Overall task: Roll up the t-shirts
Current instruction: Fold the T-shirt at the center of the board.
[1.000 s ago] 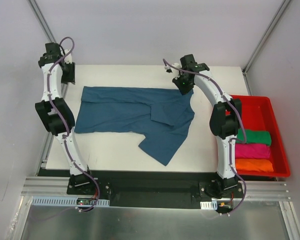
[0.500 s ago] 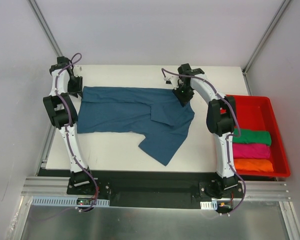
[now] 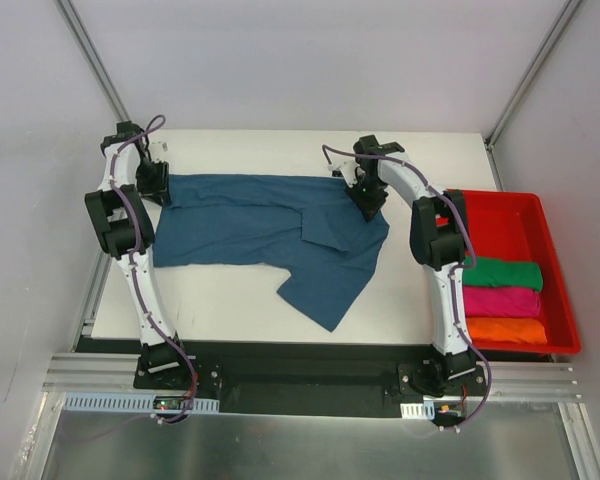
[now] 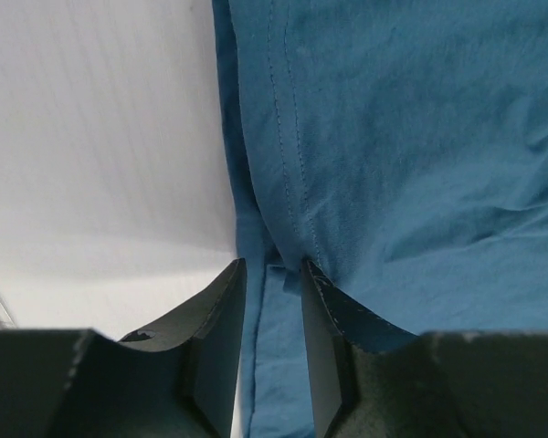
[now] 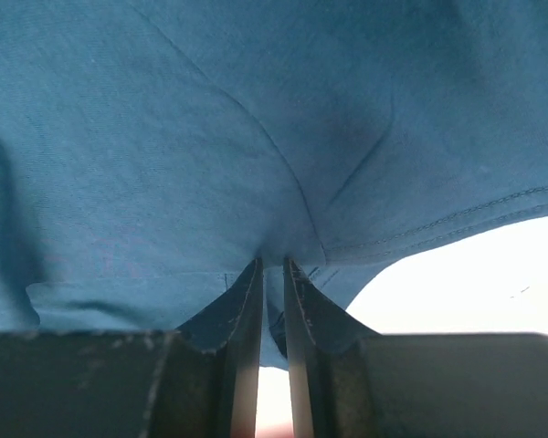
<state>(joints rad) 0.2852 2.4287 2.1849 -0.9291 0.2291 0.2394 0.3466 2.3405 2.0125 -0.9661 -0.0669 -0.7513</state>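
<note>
Step in hand, as I read it: gripping the corners to straighten the shirt before rolling. The teal t-shirt (image 3: 250,225) lies mid-surface (image 3: 230,300), with one flap doubled over toward 5 o'clock, so it isn't flat. The left pincer (image 3: 158,183) at the shirt's 10 o'clock corner is part open at the double-stitched hem. The right pincer (image 3: 369,197) at the 2 o'clock corner is nearly together, just over a fabric ridge. The next move likely calls for an even lift and pull from both arms, or the thin cloth bunches. The fabric is soft, matte and creased. Green roll (image 3: 507,273), pink roll (image 3: 505,300) and orange roll (image 3: 505,330) are stubby cylinders in the glossy red bin (image 3: 505,196) at 3 o'clock.
</note>
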